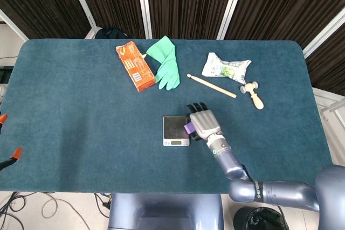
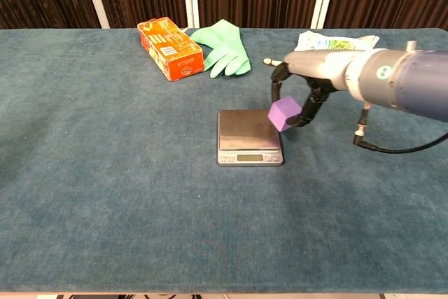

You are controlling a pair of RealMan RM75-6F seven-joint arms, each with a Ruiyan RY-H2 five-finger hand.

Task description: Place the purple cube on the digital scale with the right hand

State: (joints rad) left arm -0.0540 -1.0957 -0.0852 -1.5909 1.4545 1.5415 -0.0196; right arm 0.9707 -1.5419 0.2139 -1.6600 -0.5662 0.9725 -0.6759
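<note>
The right hand [image 2: 302, 96] reaches forward with its arm extended, palm down, fingers curled in a grip.
</note>
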